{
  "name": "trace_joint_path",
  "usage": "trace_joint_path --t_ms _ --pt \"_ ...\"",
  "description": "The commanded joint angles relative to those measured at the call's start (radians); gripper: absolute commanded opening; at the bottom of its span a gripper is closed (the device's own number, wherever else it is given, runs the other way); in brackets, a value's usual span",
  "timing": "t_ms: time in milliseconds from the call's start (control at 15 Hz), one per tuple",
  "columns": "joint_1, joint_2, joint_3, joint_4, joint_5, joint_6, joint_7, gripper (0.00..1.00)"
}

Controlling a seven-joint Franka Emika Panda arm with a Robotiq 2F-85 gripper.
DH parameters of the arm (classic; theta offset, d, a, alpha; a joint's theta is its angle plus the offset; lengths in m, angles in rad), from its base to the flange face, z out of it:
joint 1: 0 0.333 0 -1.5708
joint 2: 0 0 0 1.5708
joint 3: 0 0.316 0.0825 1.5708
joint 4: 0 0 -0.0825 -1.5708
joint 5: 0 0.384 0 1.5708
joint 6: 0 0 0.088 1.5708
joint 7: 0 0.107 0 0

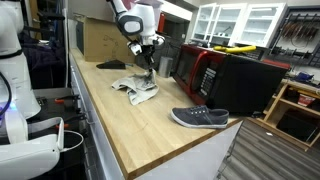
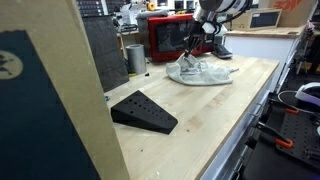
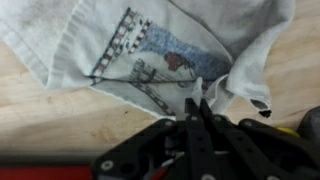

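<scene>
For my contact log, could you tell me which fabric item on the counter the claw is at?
The printed white cloth, pinched in the shut claw; the grey shoe lies apart, untouched.

Microwave near behind cloth; shoe well apart.

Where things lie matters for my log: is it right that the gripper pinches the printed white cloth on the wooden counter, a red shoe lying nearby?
Not quite: the shoe is grey, not red, as an exterior view shows. The rest holds: the gripper pinches the printed white cloth on the wooden counter, the shoe lying nearby.
</scene>
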Motion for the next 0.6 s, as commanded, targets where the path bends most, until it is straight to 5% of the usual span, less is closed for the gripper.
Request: trace_joint_path --t_ms 0,200,333,533 --pt "0.018 0.035 -0.03 0.078 -0.098 0.05 0.103 0.01" --pt "0.032 0.067 -0.062 0.124 -0.216 0.107 0.232 0.01" --pt "0.044 0.084 -0.09 0.141 -0.321 0.139 0.333 0.31" --pt "0.082 0.095 -0.154 0.15 -0.488 0.176 0.468 0.52"
